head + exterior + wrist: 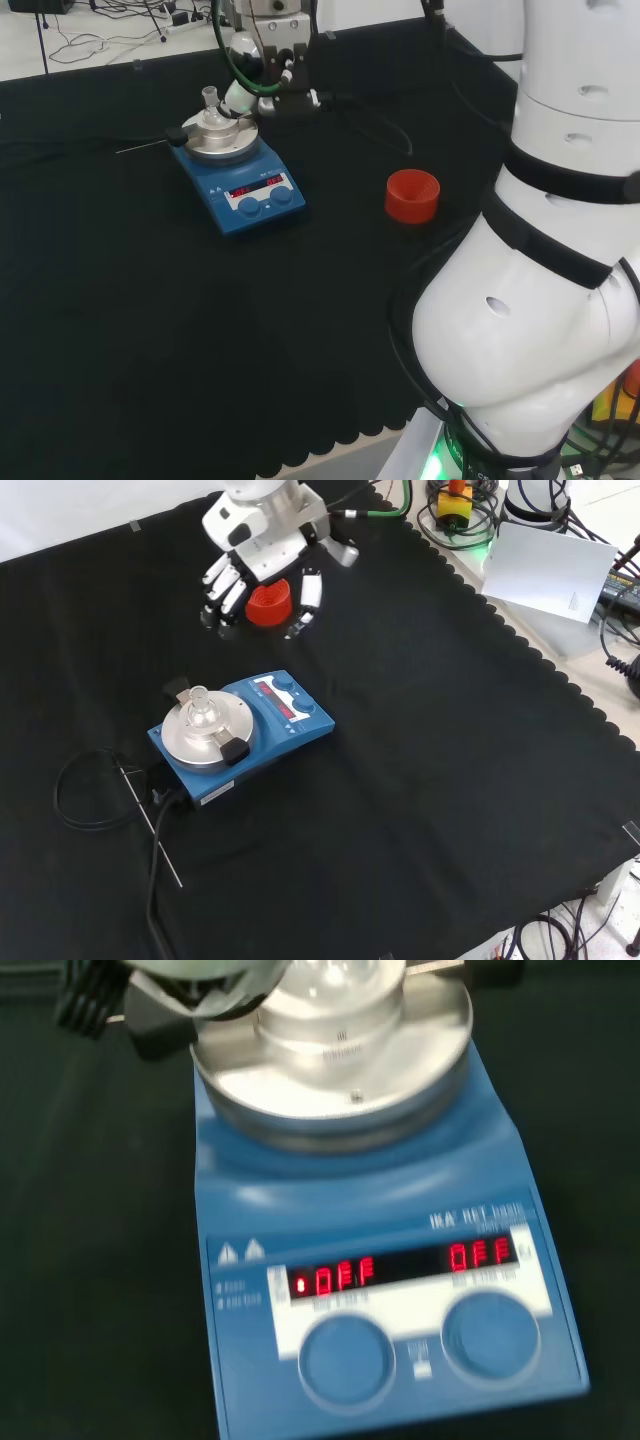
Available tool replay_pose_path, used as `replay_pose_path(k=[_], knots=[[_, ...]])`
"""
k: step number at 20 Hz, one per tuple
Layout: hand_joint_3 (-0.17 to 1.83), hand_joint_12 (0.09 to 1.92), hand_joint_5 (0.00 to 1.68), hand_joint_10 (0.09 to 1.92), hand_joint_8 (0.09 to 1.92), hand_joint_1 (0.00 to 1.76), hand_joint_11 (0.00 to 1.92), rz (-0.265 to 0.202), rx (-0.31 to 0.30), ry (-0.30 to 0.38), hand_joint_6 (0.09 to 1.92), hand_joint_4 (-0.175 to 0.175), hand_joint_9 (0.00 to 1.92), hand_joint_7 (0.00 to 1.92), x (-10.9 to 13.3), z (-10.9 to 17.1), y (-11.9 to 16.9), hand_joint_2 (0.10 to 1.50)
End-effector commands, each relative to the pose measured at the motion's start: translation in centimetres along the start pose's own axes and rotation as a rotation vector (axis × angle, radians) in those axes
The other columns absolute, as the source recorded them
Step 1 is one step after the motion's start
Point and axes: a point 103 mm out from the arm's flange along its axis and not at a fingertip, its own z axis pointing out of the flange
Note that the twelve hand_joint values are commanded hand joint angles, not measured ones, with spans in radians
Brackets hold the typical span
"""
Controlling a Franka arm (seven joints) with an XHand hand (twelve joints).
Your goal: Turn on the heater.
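Observation:
The blue heater (248, 195) stands on the black cloth with a silver top plate (218, 142) and a clear glass flask (212, 108) on it. Its front panel shows red lit displays and two round blue knobs (345, 1360) (490, 1335). The hand (255, 540) hangs in the air beyond the heater (290, 720), fingers (222, 590) relaxed and pointing down, holding nothing and touching nothing. In the head view the hand (262, 55) sits above and just behind the flask. The wrist view looks down on the heater (380, 1220) and its plate (330, 1090).
A red ribbed ring (412, 195) stands on the cloth right of the heater in the head view, partly behind the fingers in the front view (268, 605). A black cable (80, 790) and a thin metal rod (150, 825) lie by the heater's back.

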Motion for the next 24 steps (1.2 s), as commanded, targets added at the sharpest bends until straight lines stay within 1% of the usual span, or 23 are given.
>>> replay_pose_path(k=[1, 3, 8, 13, 15, 17, 21, 23, 24], knots=[[0.63, 1.38, 0.4, 0.68, 0.69, 0.82, 0.21, 0.027, 0.029, -0.01, 0.43, -0.051, 0.46, 0.27, -0.6, 1.5, -3.4, 0.66], [0.63, 1.37, 0.4, 0.67, 0.7, 0.82, 0.25, 0.029, 0.049, -0.021, 0.4, -0.049, 0.52, 0.36, -0.7, 2.3, -4.1, 0.67], [0.63, 1.33, 0.41, 0.61, 0.71, 0.82, 0.4, 0.037, 0.145, -0.042, 0.33, -0.047, 0.76, 0.6, -0.5, 4.2, -4.9, 0.67], [0.63, 1.28, 0.42, 0.57, 0.73, 0.81, 0.55, 0.018, 0.205, -0.072, 0.26, -0.05, 1.03, 0.83, 0.4, 6.0, -5.4, 0.68], [0.63, 1.27, 0.42, 0.56, 0.74, 0.81, 0.59, 0.016, 0.23, -0.072, 0.24, -0.051, 1.08, 0.89, 0.7, 6.8, -5.5, 0.68], [0.63, 1.24, 0.42, 0.58, 0.76, 0.81, 0.67, 0.014, 0.249, -0.073, 0.23, -0.054, 1.17, 0.97, 0.9, 7.2, -5.6, 0.68], [0.62, 1.03, 0.45, 0.62, 0.85, 0.85, 1.0, 0.011, 0.297, -0.072, 0.21, -0.071, 1.43, 1.19, 0.8, 7.7, -5.4, 0.7], [0.6, 0.9, 0.46, 0.74, 0.98, 0.88, 1.25, 0.008, 0.314, -0.065, 0.21, -0.08, 1.6, 1.36, 0.9, 7.9, -5.4, 0.72], [0.6, 0.85, 0.47, 0.81, 1.02, 0.88, 1.34, 0.006, 0.323, -0.055, 0.21, -0.083, 1.64, 1.41, 0.9, 8.0, -5.4, 0.72]])
